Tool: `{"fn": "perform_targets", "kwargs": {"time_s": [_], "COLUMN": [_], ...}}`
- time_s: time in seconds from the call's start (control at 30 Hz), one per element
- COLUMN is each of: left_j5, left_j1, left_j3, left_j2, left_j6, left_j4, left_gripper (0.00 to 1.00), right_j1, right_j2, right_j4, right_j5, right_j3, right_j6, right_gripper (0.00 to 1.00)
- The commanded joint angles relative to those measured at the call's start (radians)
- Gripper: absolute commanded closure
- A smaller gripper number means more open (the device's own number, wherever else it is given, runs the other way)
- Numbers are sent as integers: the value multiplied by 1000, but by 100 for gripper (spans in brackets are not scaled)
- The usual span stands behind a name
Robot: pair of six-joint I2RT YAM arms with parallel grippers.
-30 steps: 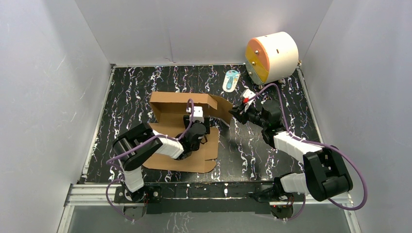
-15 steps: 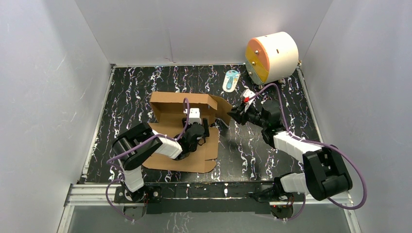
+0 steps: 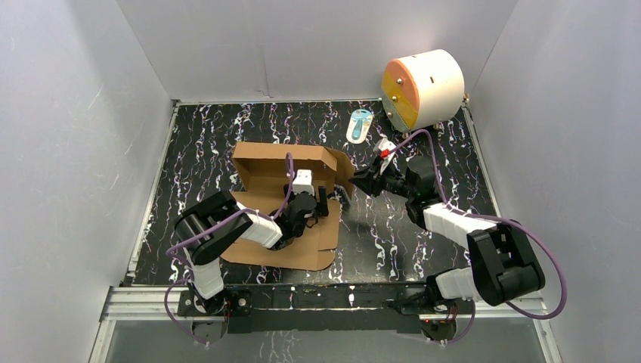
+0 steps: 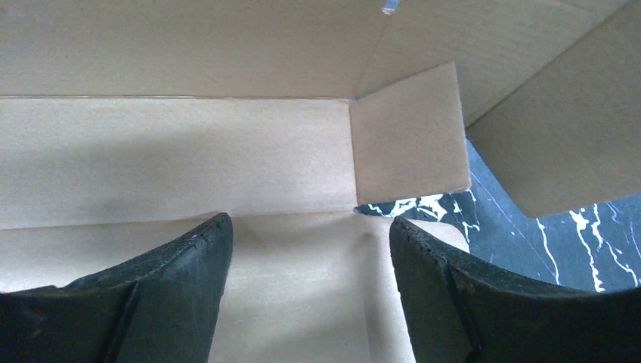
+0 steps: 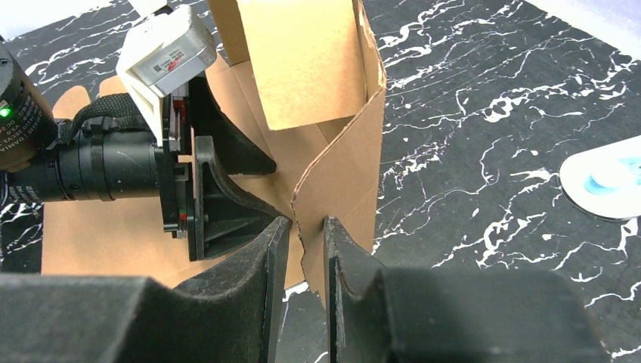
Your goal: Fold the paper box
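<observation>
The paper box [image 3: 268, 178] is brown cardboard lying half-formed mid-table, its back wall raised. My left gripper [image 3: 321, 203] rests low over the box's floor panel [image 4: 189, 151], open, with nothing between its fingers. A small corner flap [image 4: 408, 136] stands just ahead of it. My right gripper [image 3: 361, 180] is at the box's right side. In the right wrist view its fingers [image 5: 306, 227] stand narrowly apart astride the ragged edge of the upright side flap [image 5: 348, 174], with a gap showing on the left side. The left gripper [image 5: 242, 181] sits right behind that flap.
A white-and-orange cylinder [image 3: 421, 89] stands at the back right corner. A small blue-and-white item [image 3: 360, 125] lies in front of it, also in the right wrist view [image 5: 605, 185]. White walls close the table on three sides.
My left gripper has opened wider and edged lower over the floor panel. The right gripper has pushed left against the side flap, swinging it closer to the box, and its jaws have parted slightly.
</observation>
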Motion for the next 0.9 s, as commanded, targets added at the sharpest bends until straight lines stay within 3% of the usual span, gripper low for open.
{"fn": "perform_targets", "kwargs": {"time_s": [0.0,0.6,0.87], "left_j5": [70,38,6], "left_j1": [5,6,23], "left_j3": [-18,80,74], "left_j2": [-54,27,47], "left_j6": [46,141,128], "left_j4": [70,134,138], "left_gripper": [25,16,22], "right_j1": [13,20,20], "right_j2": [24,71,48], "right_j4": [113,168,157], "right_j5": [-49,-46,-35], "right_j3": [7,-10,-12], "right_j6": [61,100,91], "right_gripper": [68,68,68]}}
